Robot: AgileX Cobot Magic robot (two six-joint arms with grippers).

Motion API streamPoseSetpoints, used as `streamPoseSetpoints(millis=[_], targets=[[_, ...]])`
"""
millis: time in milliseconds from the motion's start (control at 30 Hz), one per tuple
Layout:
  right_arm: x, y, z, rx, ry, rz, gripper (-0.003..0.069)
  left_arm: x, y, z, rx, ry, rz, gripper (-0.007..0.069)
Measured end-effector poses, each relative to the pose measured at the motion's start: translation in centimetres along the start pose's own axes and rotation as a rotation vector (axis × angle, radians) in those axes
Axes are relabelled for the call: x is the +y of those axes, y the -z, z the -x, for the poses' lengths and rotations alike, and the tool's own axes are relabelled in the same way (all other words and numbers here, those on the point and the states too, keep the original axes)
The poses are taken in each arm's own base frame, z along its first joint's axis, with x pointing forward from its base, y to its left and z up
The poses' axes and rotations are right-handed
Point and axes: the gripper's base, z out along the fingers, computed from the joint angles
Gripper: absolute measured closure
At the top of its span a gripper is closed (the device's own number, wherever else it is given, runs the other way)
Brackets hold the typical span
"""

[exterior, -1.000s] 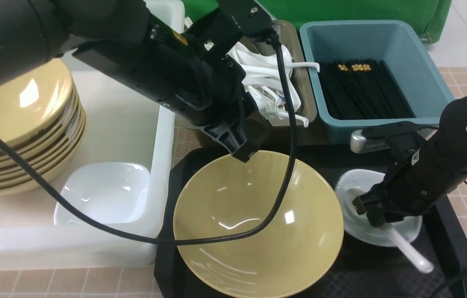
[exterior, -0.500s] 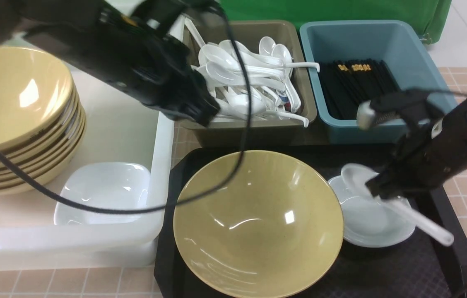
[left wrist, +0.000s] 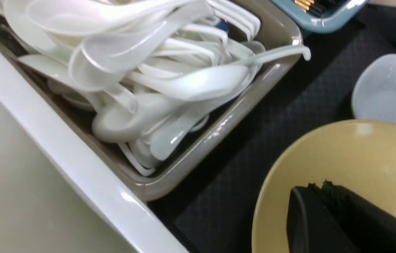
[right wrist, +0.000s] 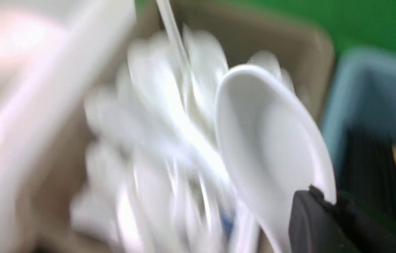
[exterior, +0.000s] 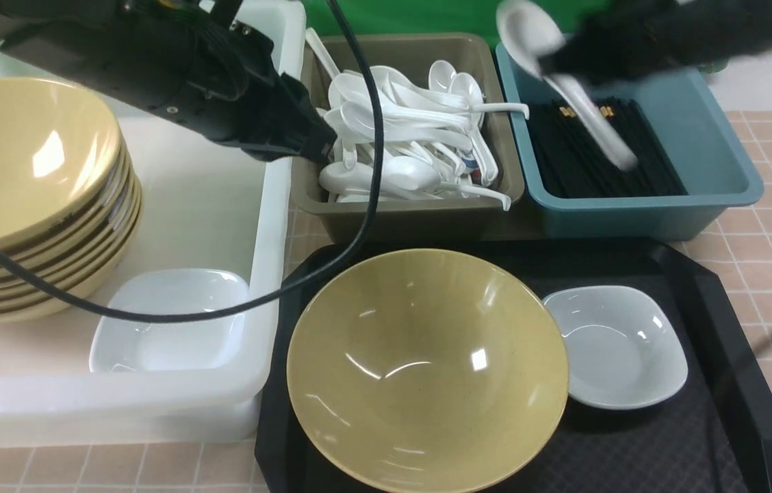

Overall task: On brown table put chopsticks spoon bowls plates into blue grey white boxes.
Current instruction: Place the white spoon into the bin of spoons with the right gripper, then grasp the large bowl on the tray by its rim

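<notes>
My right gripper [exterior: 564, 65] is shut on a white spoon [exterior: 530, 31], blurred and held high over the edge between the grey box [exterior: 420, 219] and the blue box [exterior: 632, 216]. In the right wrist view the spoon [right wrist: 271, 147] hangs above the grey box's heap of spoons [right wrist: 156, 116]. Black chopsticks [exterior: 598, 154] lie in the blue box. A yellow bowl [exterior: 427, 370] and a white plate [exterior: 615, 346] rest on the black tray [exterior: 735, 342]. My left gripper [exterior: 314, 147] is shut and empty, by the white box's rim [exterior: 276, 226]; its tips [left wrist: 319, 186] show over the grey box's left edge.
The white box holds a stack of yellow bowls [exterior: 23, 198] and a white plate [exterior: 174, 322]. A black cable [exterior: 358, 226] droops from the left arm across the grey box and the white box. The brown table [exterior: 769, 226] shows to the right of the tray.
My right gripper has lifted the spoon off the plate on the tray, up and back over the boxes. My left arm has drawn back from the bowl toward the white box.
</notes>
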Motion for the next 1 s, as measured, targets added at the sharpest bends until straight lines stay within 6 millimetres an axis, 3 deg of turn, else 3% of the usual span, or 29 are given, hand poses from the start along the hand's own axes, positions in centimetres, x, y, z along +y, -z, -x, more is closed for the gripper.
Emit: streamPoseSetpoints(millis=[67,133,200,233,267,300,333,367,533,733,867,900,967,1000], targets=[[0.3,-1.2,0.6,-0.025,-0.005,0.009,0.0581,0.0,0.0,0.0,0.001,0.0,-0.001,0.0623],[1.2,-4.6,2.0,-0.072,0.003,0.032,0.0559,-0.1,0.0,-0.2,0.018,-0.001,-0.011,0.0623],[1.4,-5.8,2.3,-0.079,0.006,0.038,0.054,-0.1,0.0,-0.3,0.03,-0.005,-0.014,0.0623],[1.7,-7.6,2.6,-0.078,0.01,0.05,0.0478,-0.2,0.0,-0.5,0.051,-0.008,-0.021,0.0623],[1.7,-7.8,2.6,-0.078,0.01,0.051,0.0469,-0.2,0.0,-0.5,0.054,-0.009,-0.022,0.0623],[1.7,-8.7,2.7,-0.062,0.013,0.06,0.0397,-0.3,0.0,-0.7,0.075,-0.013,-0.03,0.0623],[1.7,-9.0,2.8,-0.04,0.015,0.067,0.0351,-0.3,0.0,-0.8,0.093,-0.018,-0.035,0.0623],[1.6,-9.0,3.1,-0.009,0.019,0.078,0.026,-0.4,0.0,-1.1,0.119,-0.024,-0.042,0.0623],[1.1,-6.5,4.7,0.1,0.07,0.112,0.0083,-0.2,-0.8,-1.5,0.167,-0.017,-0.063,0.0623],[1.1,-2.6,5.0,0.315,0.224,0.175,0.0087,0.6,-2.0,-0.2,0.169,-0.018,-0.063,0.0623],[0.9,-0.2,4.7,0.385,0.253,0.143,0.0199,0.8,-3.4,2.0,0.22,-0.047,-0.096,0.0612],[0.9,0.1,4.8,0.383,0.253,0.142,0.0211,0.9,-3.7,2.2,0.225,-0.052,-0.097,0.061],[1.0,1.8,4.0,0.422,0.255,0.14,0.0302,0.4,-5.4,2.4,0.308,-0.096,-0.12,0.0567],[1.0,1.6,3.7,0.432,0.254,0.142,0.0302,0.2,-5.6,2.3,0.32,-0.102,-0.126,0.0557]])
